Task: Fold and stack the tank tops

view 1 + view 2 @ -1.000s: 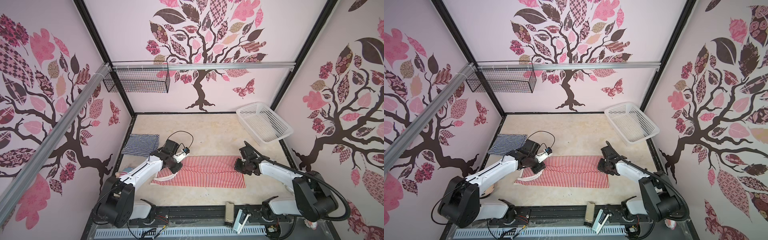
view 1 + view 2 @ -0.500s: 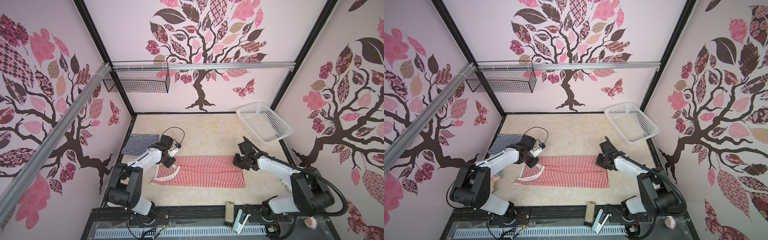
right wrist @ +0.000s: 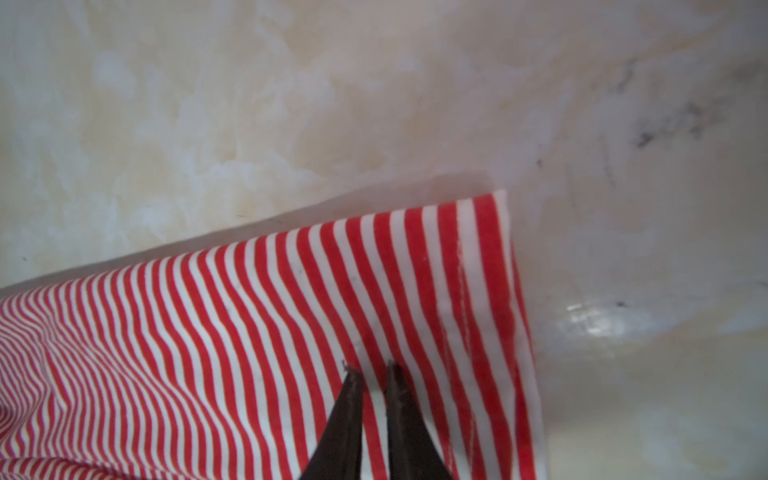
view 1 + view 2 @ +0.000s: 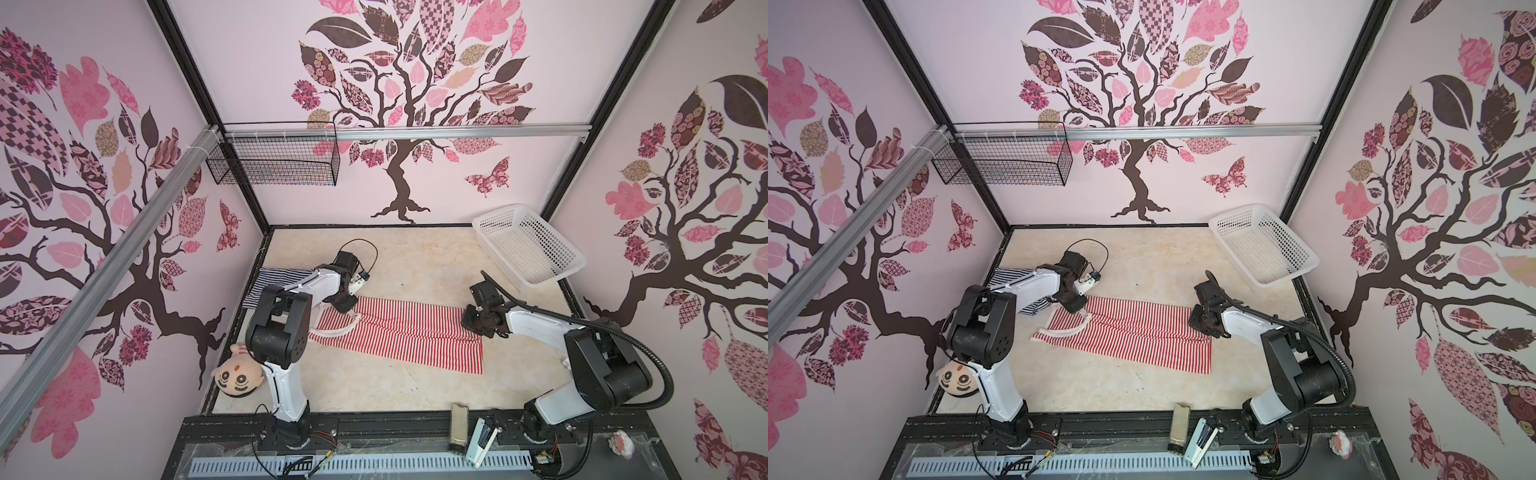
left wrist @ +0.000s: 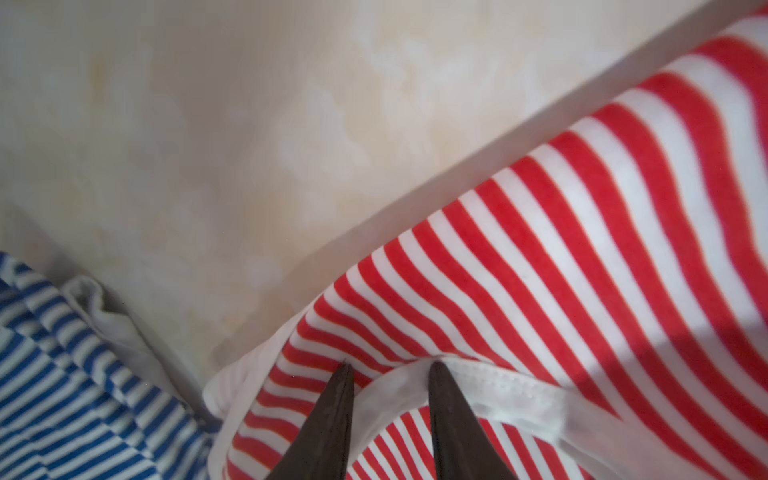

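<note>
The left gripper [image 5: 390,365] has its jaws apart with the white strap of the red top [image 5: 561,232] between them. The right gripper [image 3: 372,368] has its jaws narrow on the same top near its corner; a real grip I cannot tell.

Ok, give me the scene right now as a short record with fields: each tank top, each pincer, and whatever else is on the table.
red-striped tank top: spread flat, mid-table
navy-striped tank top: folded, far left, beside the red one
left pincer: at red top's strap end, jaws astride the whitish trim
right pincer: at red top's hem corner, jaws narrow, on the fabric
white basket: far right corner, empty
plush doll: near left edge
</note>
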Robot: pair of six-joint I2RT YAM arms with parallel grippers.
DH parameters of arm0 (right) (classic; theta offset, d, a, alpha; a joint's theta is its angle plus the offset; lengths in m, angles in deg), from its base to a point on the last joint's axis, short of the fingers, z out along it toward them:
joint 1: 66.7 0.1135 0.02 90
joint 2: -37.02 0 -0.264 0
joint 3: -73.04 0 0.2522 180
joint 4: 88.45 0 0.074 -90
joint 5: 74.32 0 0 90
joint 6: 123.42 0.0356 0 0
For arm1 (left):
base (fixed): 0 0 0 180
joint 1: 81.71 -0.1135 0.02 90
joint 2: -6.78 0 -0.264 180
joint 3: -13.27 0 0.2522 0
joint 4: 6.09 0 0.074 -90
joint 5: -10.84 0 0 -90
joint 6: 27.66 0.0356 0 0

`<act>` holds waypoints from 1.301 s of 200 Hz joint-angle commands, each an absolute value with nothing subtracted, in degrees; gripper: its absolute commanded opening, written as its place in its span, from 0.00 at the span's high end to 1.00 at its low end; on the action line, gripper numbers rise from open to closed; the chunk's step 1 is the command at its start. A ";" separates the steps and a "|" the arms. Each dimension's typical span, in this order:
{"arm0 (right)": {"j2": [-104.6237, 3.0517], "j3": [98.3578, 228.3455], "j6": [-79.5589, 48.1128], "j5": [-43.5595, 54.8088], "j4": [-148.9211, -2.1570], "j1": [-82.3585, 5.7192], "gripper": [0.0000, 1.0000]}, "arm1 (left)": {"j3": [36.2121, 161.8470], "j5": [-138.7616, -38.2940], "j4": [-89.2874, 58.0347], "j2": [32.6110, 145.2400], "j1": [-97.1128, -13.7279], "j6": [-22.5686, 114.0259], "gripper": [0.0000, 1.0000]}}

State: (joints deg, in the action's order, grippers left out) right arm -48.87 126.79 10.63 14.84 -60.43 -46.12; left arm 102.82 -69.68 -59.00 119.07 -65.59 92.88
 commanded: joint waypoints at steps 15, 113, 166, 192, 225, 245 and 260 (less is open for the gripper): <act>-40.93 120.69 14.82 18.03 -50.56 -44.69 0.83 | 122.08 -67.52 -64.73 134.83 -61.66 95.34 0.65; -35.85 125.36 28.02 23.44 -41.07 -18.85 0.81 | 171.22 -60.27 -69.03 156.48 -54.99 92.08 0.58; -25.74 127.42 23.57 32.76 -39.67 -17.80 0.71 | 131.16 -75.39 -55.62 125.10 -55.45 81.20 0.56; -28.30 127.15 19.71 31.12 -42.13 -22.77 0.72 | 119.30 -78.78 -56.41 118.04 -53.88 80.22 0.56; -31.52 127.28 17.01 29.40 -47.57 -26.22 0.71 | 110.82 -83.24 -56.74 115.11 -53.42 77.44 0.56; -35.10 127.60 15.68 28.12 -49.33 -28.83 0.71 | 108.74 -85.10 -56.99 115.40 -52.93 76.65 0.56; -36.69 125.91 14.54 25.02 -52.95 -30.78 0.71 | 107.94 -87.61 -57.87 115.98 -52.79 76.38 0.56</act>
State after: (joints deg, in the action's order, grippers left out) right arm -34.12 126.92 17.49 27.93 -48.49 -28.22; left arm 109.46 -82.12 -57.39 115.55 -53.07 78.54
